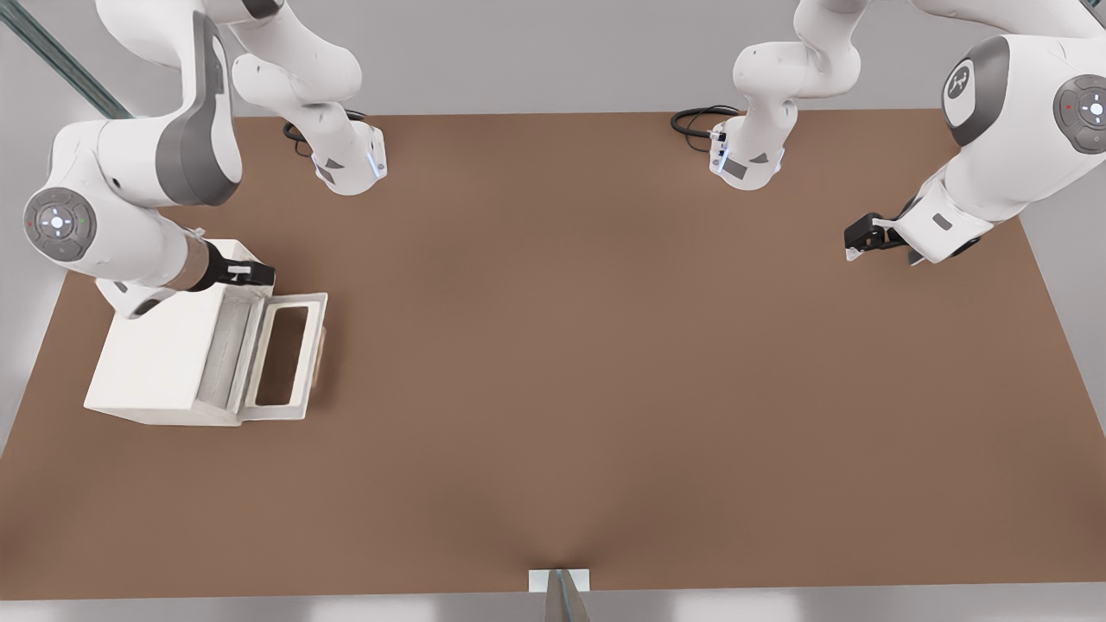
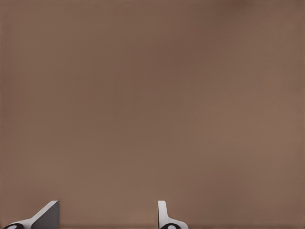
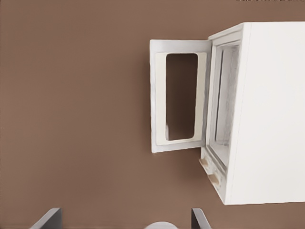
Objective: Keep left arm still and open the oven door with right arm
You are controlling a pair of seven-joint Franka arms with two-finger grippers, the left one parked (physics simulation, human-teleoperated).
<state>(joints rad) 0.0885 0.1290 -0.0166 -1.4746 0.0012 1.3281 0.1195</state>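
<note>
Already swung wide, the oven door (image 1: 288,357) lies folded out nearly flat from the front of the small cream oven (image 1: 160,363), which sits on the brown surface (image 1: 605,389) at the front view's left. Its windowed frame stretches away from the oven's mouth toward the front view's right, long axis running near-to-far along the oven's open face, hinged on the edge that meets the oven.

The right arm (image 1: 130,199) reaches in from the far left — its hand (image 1: 251,275) hovers above the oven's far corner, just beside the far end of the door, touching neither. In the right wrist view the two fingertips (image 3: 47,218) stand well apart with only bare surface between them; the hand is spread wide and carries nothing. From the hand, the door lies down and slightly nearer, toward the front view's right.

Judged from how the door lies, the opening looks done or close to it; any remaining move would be a retreat up and away, clear of the frame.

Two small tan knobs (image 3: 209,174) show on the oven's front panel beside the opening. No brand, label or readable writing appears on the oven or door.
</note>
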